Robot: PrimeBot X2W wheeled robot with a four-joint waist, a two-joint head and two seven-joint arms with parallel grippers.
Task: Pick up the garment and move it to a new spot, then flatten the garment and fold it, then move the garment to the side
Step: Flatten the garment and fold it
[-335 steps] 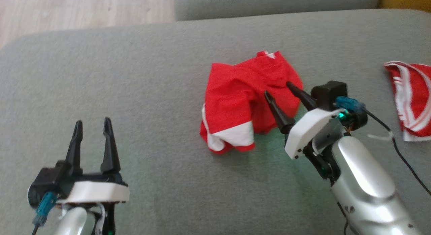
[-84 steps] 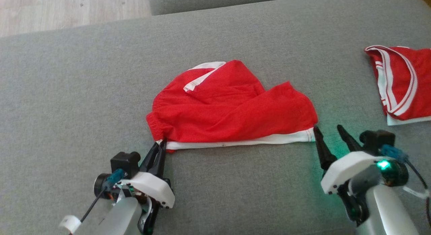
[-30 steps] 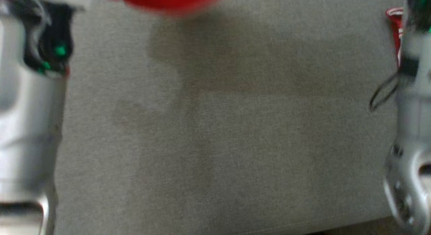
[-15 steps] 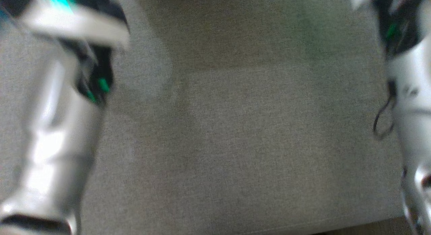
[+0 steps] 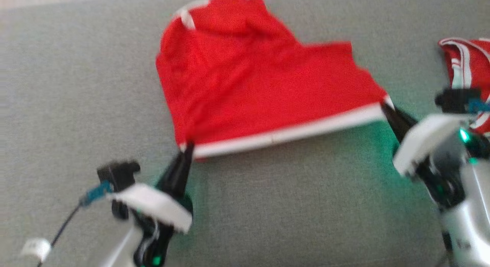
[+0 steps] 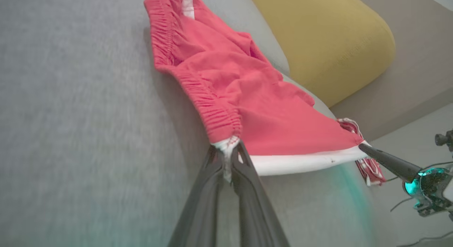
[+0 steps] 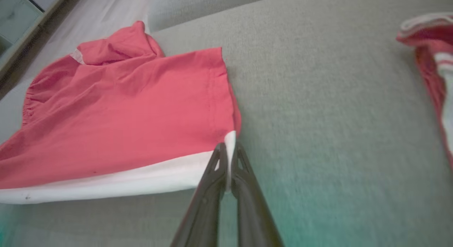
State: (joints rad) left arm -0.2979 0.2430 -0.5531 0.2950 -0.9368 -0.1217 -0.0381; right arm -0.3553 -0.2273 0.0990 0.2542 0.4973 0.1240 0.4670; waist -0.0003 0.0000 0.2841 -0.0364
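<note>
Red shorts [image 5: 260, 87] stretched taut
I've left gripper [image 5: 187, 149] and right gripper [image 5: 386, 107] pinching waistband and leg-hem corners.

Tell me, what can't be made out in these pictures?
Red shorts: top cut off by the head view's upper edge; that view is motion-blurred.
Second red garment: same view, cut by the right edge, partly behind the right gripper's wrist.
Pinched corner in the left gripper: blurred in the head view.

Even daylight; head view motion-blurred; green LED glow.
</note>
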